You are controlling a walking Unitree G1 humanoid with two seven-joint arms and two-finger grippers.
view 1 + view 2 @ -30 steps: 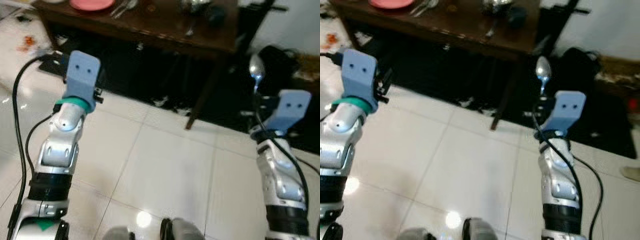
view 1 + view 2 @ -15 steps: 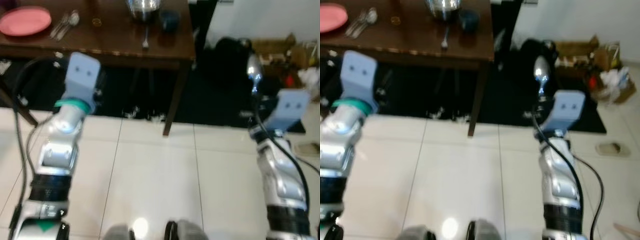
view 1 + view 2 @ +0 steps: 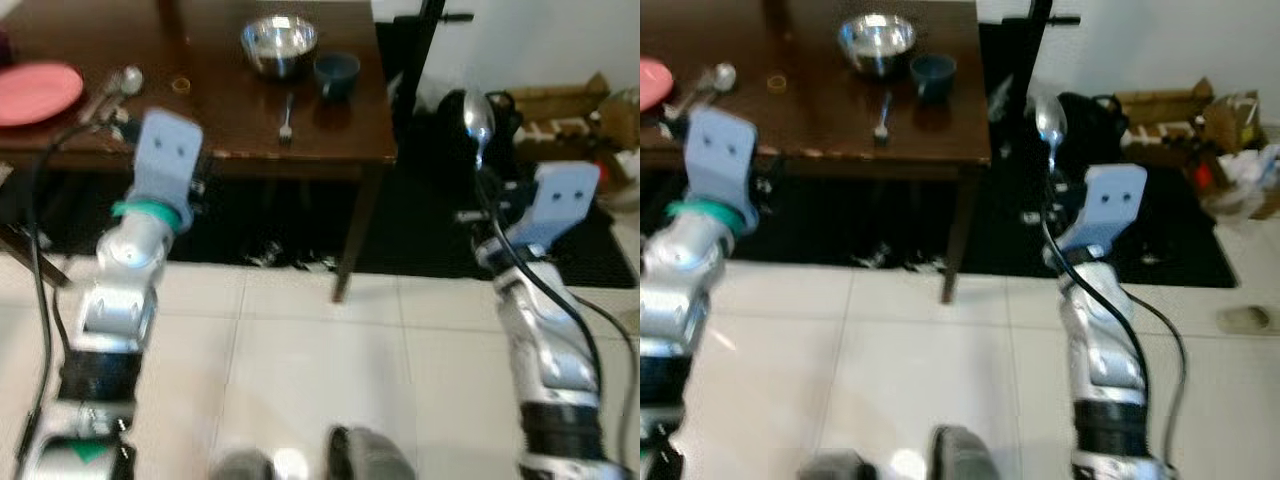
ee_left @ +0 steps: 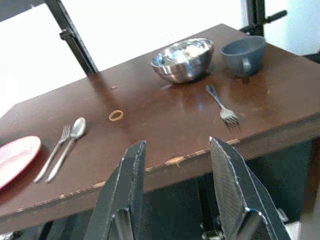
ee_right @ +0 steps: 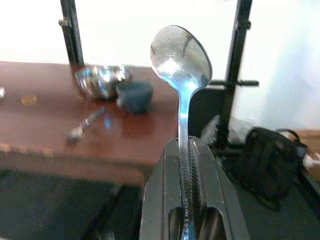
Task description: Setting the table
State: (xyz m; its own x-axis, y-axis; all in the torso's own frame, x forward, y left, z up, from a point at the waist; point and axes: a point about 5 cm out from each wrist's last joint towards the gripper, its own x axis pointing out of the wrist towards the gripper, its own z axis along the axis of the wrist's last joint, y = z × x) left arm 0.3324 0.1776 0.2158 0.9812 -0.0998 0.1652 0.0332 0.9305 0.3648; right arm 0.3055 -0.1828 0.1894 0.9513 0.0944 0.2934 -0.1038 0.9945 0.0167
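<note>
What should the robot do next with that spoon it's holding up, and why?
Probably carry it forward and left over the table. The right gripper has its jaws shut on the spoon, held upright, off past the table's right edge, while the lone fork lies by the steel bowl and blue cup.

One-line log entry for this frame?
right claw: shut on spoon, upright | left claw: open, empty | table: ahead

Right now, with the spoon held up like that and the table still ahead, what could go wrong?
The right claw grips the spoon only by its handle, bowl pointing up, so it may tilt or slip while walking. The fork lies beside the steel bowl and blue cup near the table edge; a careless placement could knock it.
</note>
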